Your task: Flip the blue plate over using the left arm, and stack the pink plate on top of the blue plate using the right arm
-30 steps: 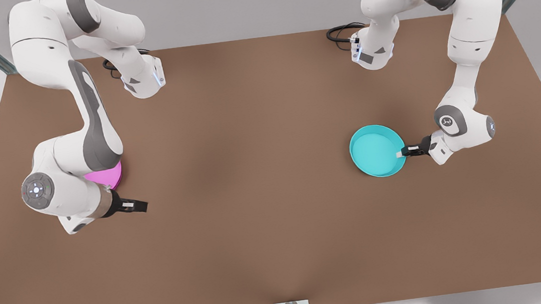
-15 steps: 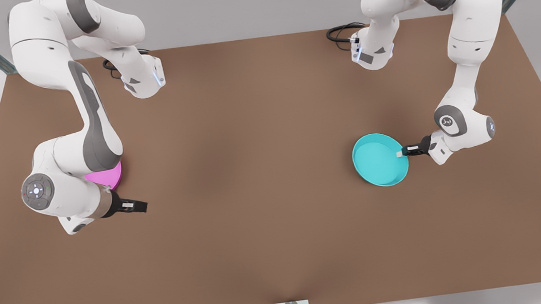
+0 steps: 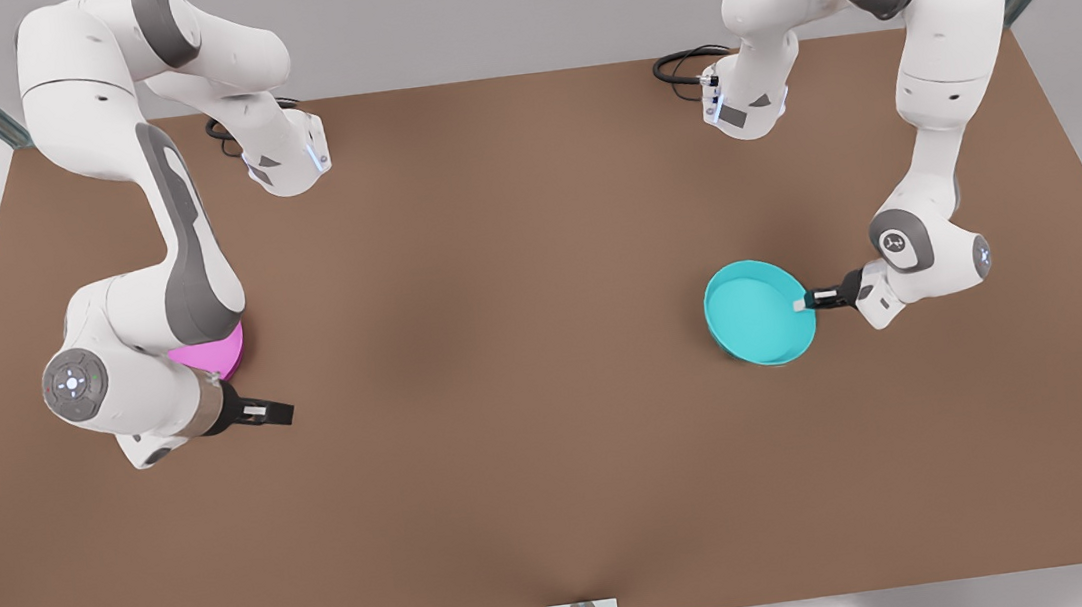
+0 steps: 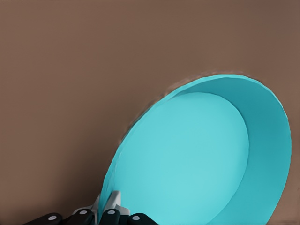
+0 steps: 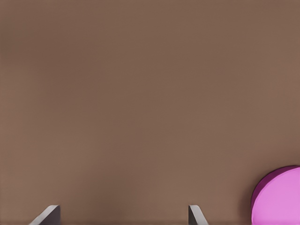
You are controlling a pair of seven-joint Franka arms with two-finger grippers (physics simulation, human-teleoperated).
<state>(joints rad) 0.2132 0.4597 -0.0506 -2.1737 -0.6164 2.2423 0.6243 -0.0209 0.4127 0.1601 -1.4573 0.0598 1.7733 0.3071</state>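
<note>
**Fingers clamped on the blue rim: turning the plate over cleanly**

Fingers (image 3: 800,305) of the left gripper (image 3: 807,302) are pinched together on the rim of the blue plate (image 3: 755,313), one pad inside the wall and one outside. In the front view the grip sits at the plate's three o'clock edge. The plate hangs tilted, hollow side towards the camera. Whether its far edge touches the table (image 3: 527,365) I cannot tell.

To do the flip well, the wrist should roll about the line of the fingers, so the plate swings around its gripped edge. The hold is on one thin spot of rim, so I judge the plate could pivot or slip if the roll is quick. A steady turn with enough height for the free edge to clear the table looks safer. Once the flat underside faces up, it should come down level before the pads part, or it may land on its edge and roll.

Out at nine o'clock from the blue plate, well apart across bare table, the pink plate (image 3: 214,353) lies flat, largely under the right arm (image 3: 186,270). The right gripper (image 3: 276,411) waits just beside it, at about the plate's five o'clock. In the right wrist view its two fingertips (image 5: 47,214) stand wide apart and hold nothing, with the pink rim off to one side. It would do best to wait until the blue plate rests upside down.
</note>
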